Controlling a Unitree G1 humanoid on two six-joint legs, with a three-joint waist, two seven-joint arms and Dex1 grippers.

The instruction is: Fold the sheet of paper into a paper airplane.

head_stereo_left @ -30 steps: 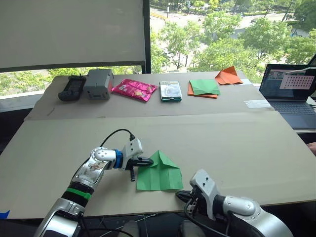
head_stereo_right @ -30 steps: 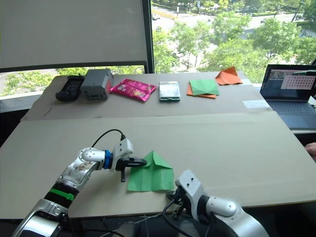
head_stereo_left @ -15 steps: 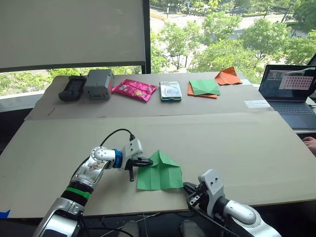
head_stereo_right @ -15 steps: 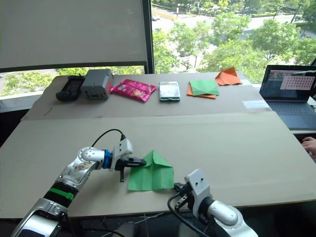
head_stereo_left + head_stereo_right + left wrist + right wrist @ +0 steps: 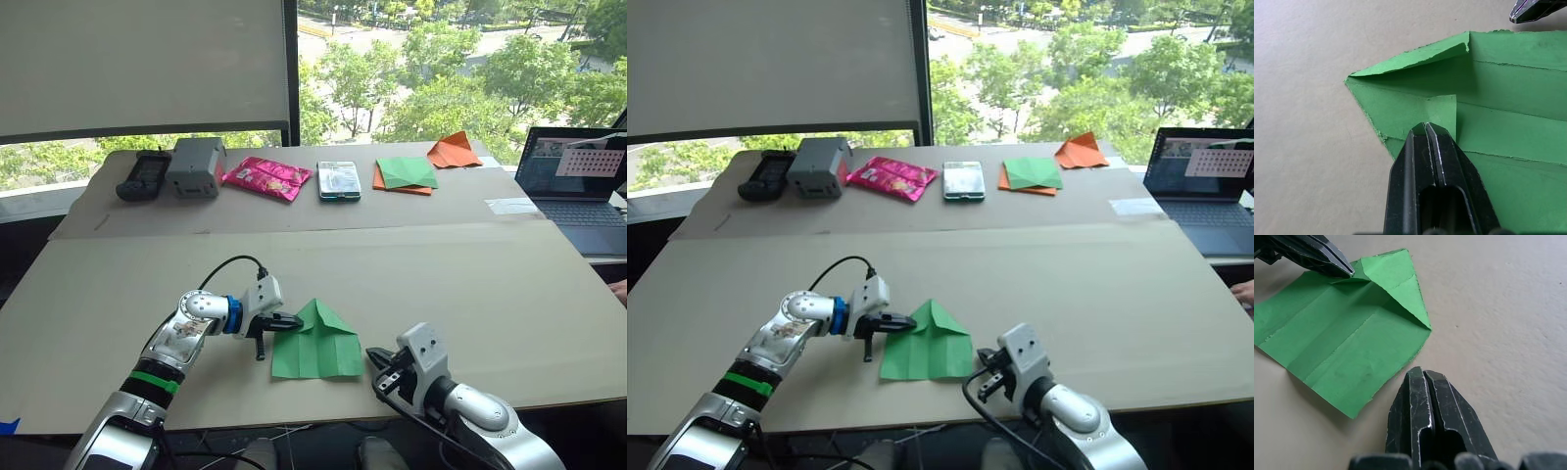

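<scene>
A: Where's the sheet of paper (image 5: 315,346)?

B: Flat on the near table (image 5: 470,284), between the arms, its far corners already folded into a point.

A: So which step?

B: Nose folds look made; I'd judge the lengthwise fold comes next.

A: The grippers?

B: The left gripper (image 5: 1425,128) has its fingers pressed together, tips on the left flap; whether it pins the paper is hard to tell. The right gripper (image 5: 1422,373), also closed and empty, sits just off the right edge. It needs to get under that edge and lift.
</scene>
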